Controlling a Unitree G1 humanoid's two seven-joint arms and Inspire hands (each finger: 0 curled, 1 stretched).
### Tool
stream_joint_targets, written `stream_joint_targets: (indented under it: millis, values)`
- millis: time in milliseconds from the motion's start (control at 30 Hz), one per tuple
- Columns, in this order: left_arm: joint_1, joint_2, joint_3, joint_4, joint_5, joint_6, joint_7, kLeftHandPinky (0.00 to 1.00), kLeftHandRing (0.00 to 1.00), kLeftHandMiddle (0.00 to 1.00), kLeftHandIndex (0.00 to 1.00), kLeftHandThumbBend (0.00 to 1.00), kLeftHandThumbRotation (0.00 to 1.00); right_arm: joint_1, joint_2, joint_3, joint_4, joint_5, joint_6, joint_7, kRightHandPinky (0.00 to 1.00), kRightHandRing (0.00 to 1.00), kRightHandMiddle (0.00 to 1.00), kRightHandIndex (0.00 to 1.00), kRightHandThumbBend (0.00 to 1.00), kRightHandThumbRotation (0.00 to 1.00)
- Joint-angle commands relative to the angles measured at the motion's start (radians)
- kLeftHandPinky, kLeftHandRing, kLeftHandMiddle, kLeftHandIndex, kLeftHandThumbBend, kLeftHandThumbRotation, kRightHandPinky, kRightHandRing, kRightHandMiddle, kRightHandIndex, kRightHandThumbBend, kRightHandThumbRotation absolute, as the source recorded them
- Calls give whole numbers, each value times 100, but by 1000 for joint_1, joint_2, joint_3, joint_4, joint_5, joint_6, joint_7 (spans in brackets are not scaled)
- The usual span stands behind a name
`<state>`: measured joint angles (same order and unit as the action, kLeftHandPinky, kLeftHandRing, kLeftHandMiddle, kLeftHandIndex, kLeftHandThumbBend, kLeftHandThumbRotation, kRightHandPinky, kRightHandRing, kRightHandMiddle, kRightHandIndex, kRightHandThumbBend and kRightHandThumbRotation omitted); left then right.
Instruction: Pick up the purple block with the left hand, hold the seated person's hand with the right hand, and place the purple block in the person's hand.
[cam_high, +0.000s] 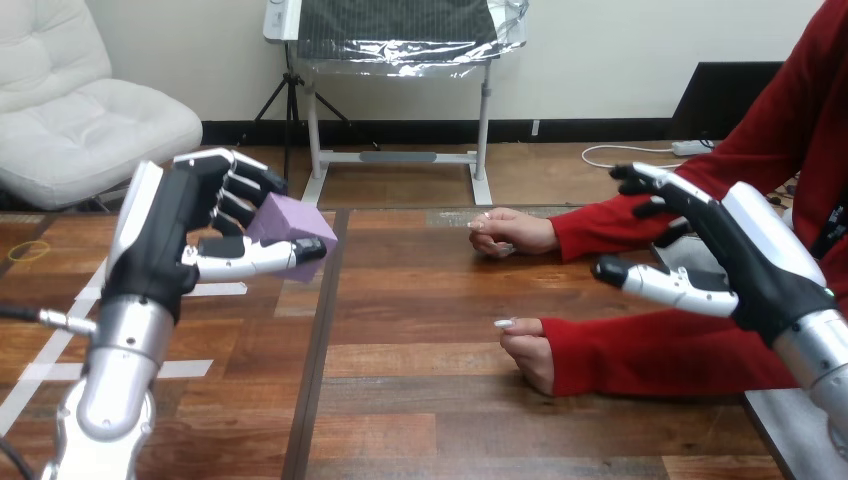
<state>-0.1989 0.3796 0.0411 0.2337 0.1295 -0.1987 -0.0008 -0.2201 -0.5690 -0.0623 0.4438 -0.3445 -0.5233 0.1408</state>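
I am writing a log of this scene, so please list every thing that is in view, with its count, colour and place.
table: one, brown wood, across the view.
tape strips: several, white, on the table's left part.
purple block: one, purple, above the table's left part, in the left hand.
person's hands: two, resting on the table right of centre, the farther hand and the nearer hand, with red sleeves.
left hand: one, black and white, fingers curled round the purple block.
right hand: one, black and white, fingers open, over the red sleeves.
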Motion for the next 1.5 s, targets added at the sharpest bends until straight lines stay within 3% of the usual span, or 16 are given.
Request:
stream_joint_targets:
  millis: [0,633,1033,1467]
  values:
    - [-6,-18,29,-64,-21,-29,5,33,38,41,42,65,0,-86,-45,25,44,-8,-15,20,64,83,88,89,96,73]
    - [10,-56,38,-93,-24,0,15,32,38,41,42,63,0,-119,-70,56,159,7,-11,81,65,81,87,88,95,61]
    - [-8,-82,26,-43,1,-35,63,33,38,41,42,63,0,-125,-69,77,182,11,17,123,65,81,86,88,94,56]
    - [-36,-105,22,22,-23,-83,49,35,39,42,42,61,0,-128,-67,90,181,2,56,156,67,82,86,88,100,55]
